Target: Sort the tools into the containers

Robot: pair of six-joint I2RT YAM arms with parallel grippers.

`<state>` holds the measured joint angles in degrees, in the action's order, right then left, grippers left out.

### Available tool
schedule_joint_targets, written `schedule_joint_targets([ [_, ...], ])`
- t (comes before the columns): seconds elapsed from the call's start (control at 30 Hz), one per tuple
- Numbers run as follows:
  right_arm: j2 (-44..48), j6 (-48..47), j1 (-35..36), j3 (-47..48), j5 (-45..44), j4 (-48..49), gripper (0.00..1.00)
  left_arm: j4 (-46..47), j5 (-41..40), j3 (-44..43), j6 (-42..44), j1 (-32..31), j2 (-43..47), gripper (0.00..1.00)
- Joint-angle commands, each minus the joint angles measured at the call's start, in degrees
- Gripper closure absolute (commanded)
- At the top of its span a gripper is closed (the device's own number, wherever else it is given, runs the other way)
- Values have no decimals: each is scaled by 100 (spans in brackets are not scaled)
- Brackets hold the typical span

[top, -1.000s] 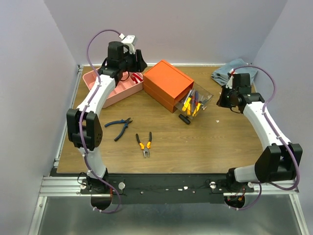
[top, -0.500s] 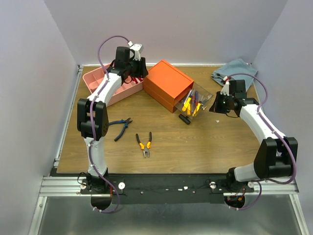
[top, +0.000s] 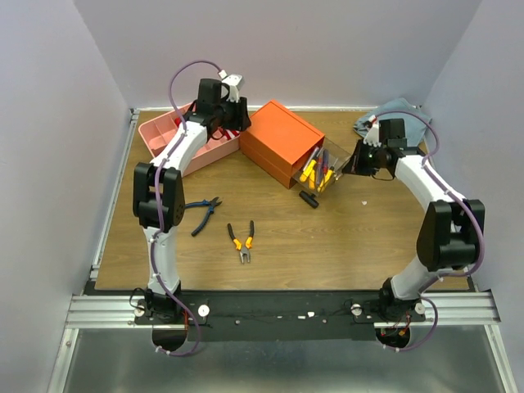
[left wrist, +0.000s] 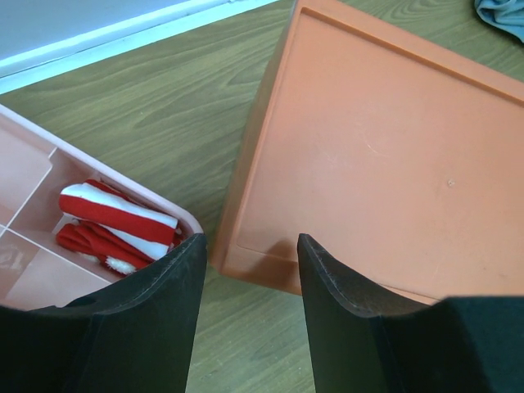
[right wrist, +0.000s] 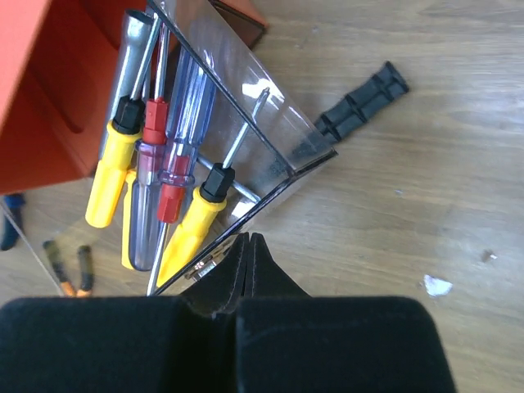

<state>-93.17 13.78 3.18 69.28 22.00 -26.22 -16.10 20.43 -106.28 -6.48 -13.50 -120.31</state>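
- Drawer point(right wrist: 270, 123) of screwdrivers point(right wrist: 190, 233) juts from orange box point(top: 278, 135); right end effector point(right wrist: 246, 250), fingers together, meets its front.
- Push straight along its slide.
- Left end effector point(left wrist: 250, 246), apart, hovers above the box edge.

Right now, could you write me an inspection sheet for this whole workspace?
Surface: wooden table, one white scrap on it.
Job's things: pink tray; orange box, its clear drawer open with screwdrivers inside; blue-handled pliers, orange-handled pliers and a black ribbed handle lying on the table.
Clutter: blue-grey cloth, far right.
Fingers: left fingers open, empty, above the tray-box gap; right fingers shut at the drawer's front edge.
Cables: purple cables along both arms.
Surroundings: plain walls.
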Motion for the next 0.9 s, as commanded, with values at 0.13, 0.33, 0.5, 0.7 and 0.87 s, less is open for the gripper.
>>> schedule_joint_targets([
  [0.13,-641,476,86,797,771,161,99,-95,58,116,139,-179,-107,44],
  [0.33,-1177,661,262,1175,850,222,99,-95,23,195,138,-250,-98,44],
  [0.5,-1608,784,420,1659,885,275,99,-122,-12,257,173,-285,-63,44],
  [0.7,-1951,793,543,1993,841,284,99,-139,-39,336,191,-303,-19,44],
  [0.87,-1943,766,578,1862,710,398,97,-122,-47,327,182,-329,-54,44],
])
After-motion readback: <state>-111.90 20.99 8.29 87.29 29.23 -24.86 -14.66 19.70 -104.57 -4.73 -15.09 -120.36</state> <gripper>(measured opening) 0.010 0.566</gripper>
